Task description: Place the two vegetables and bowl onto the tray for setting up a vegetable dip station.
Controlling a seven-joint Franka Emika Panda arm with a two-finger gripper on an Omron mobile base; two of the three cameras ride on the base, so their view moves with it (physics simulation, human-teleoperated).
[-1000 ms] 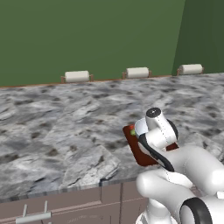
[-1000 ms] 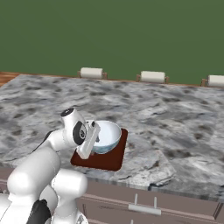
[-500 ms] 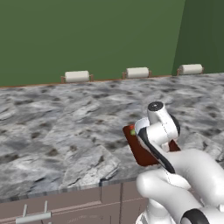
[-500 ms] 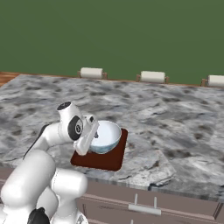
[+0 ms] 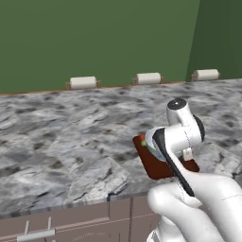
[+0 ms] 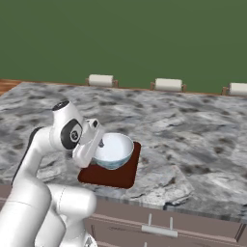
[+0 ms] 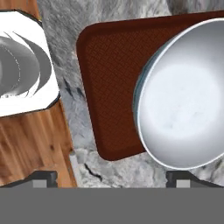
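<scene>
The pale bluish-grey bowl (image 6: pixel 114 149) stands upright on the dark reddish-brown tray (image 6: pixel 108 176) near the counter's front edge. My gripper (image 6: pixel 99 142) hovers just over the bowl's left rim. In the hand view the gripper (image 7: pixel 111 179) is open wide, with nothing between its fingertips (image 7: pixel 43 177). That view looks down on the bowl (image 7: pixel 183 96) and the bare part of the tray (image 7: pixel 109 87). A small red piece (image 5: pixel 141 138) and a small green piece (image 5: pixel 143 143) lie at the tray's (image 5: pixel 158 168) far left corner, partly hidden by the bowl.
The grey marbled counter (image 5: pixel 71 142) stretches left and back. Three white fittings (image 5: pixel 83 82) line the green back wall. Drawer fronts (image 6: pixel 159 226) run below the counter edge, and wooden floor (image 7: pixel 30 144) shows beneath it.
The jaws have spread a little wider, and the hand has drawn up slightly from the bowl. The bowl stays put on the tray.
</scene>
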